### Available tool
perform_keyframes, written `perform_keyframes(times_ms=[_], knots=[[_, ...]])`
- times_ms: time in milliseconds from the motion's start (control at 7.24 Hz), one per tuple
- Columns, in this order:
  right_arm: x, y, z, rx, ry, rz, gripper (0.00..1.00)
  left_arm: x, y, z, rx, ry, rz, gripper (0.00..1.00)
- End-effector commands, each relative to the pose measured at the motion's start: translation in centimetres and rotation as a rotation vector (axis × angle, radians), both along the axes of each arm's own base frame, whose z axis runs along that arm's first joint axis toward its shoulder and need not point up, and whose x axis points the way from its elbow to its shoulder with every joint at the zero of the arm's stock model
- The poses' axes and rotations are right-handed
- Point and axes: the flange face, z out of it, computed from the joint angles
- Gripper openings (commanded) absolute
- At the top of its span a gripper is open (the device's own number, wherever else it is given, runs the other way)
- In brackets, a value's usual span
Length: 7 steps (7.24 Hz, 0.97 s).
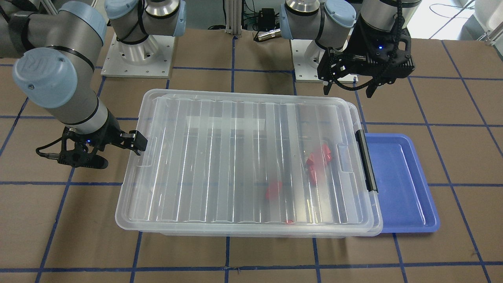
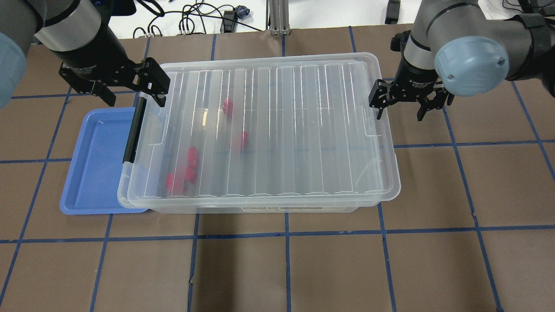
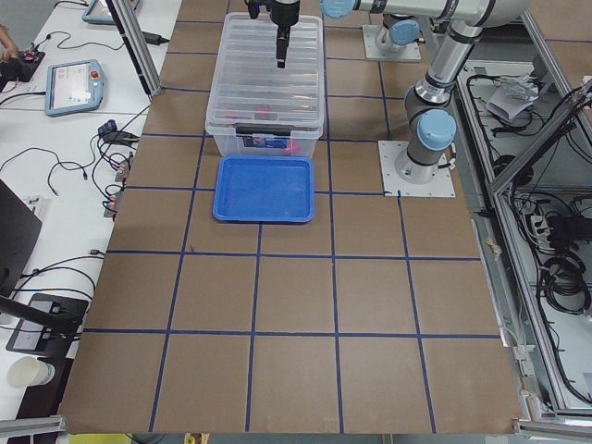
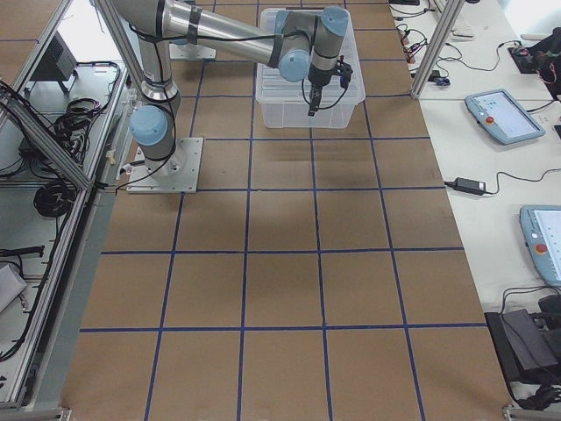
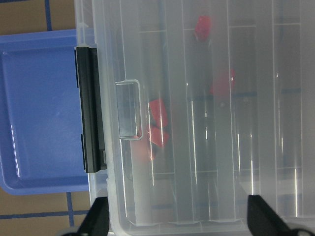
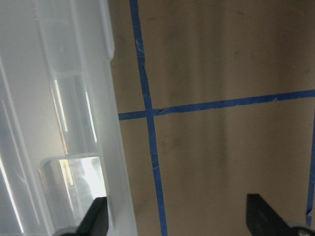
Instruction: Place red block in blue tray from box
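The box [image 2: 277, 130] is a clear bin with its ribbed lid on and a black latch handle [image 2: 132, 130] on one short side. Several red blocks [image 2: 192, 156] lie inside and show blurred through the lid, also in the left wrist view [image 5: 158, 115]. The blue tray [image 2: 93, 160] is empty and lies against the latch end, partly under the box rim. My left gripper [image 2: 130, 91] is open and empty above the latch end. My right gripper [image 2: 401, 110] is open and empty at the opposite short end, over the lid edge and the table.
The brown table [image 2: 303, 260] has blue tape grid lines. The two arm bases [image 1: 137, 51] stand behind the box. Cables and tablets [image 3: 79, 83] lie on side benches off the table.
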Motion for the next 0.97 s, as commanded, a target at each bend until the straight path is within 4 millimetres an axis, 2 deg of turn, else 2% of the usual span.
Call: perform_keyframes(times_ms=[0, 276, 829], knots=[[-0.2, -0.2, -0.3, 0.005, 0.005, -0.002, 1.0, 0.0, 0.0, -0.1, 0.001, 0.0, 0.0, 1.0], [-0.2, -0.1, -0.5, 0.009, 0.008, -0.003, 1.0, 0.0, 0.1, 0.0, 0.0, 0.0, 0.0, 1.0], [-1.8, -0.5, -0.1, -0.013, 0.081, 0.001, 1.0, 0.0, 0.1, 0.0, 0.0, -0.001, 0.0, 1.0]])
